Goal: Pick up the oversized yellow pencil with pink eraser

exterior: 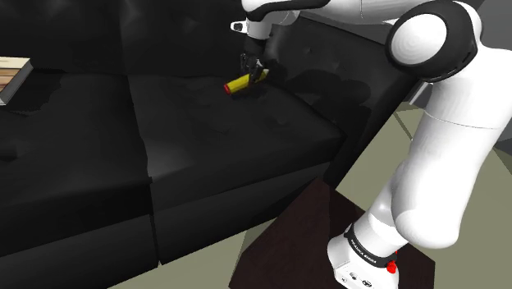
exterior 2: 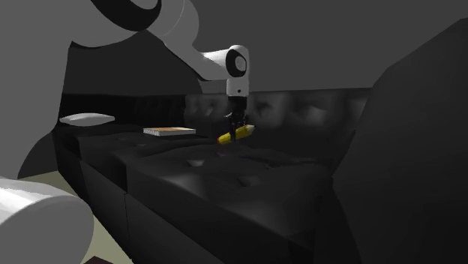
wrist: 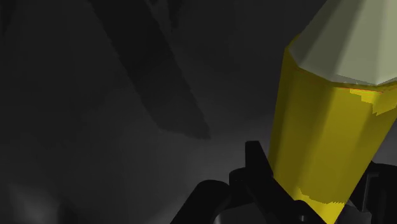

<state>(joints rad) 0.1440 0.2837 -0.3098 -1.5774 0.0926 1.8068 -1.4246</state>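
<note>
I see the claw (exterior: 254, 75) closed around the yellow pencil (exterior: 239, 83), its two black fingers (wrist: 256, 167) pressed against the barrel on either side. The pencil hangs tilted just above the black sofa (exterior: 205, 139) seat, close to the backrest. Its red-looking eraser (exterior: 227, 87) end points lower than its pale tip (wrist: 356, 44). A book (exterior 2: 169, 131) lies farther along the sofa.
</note>
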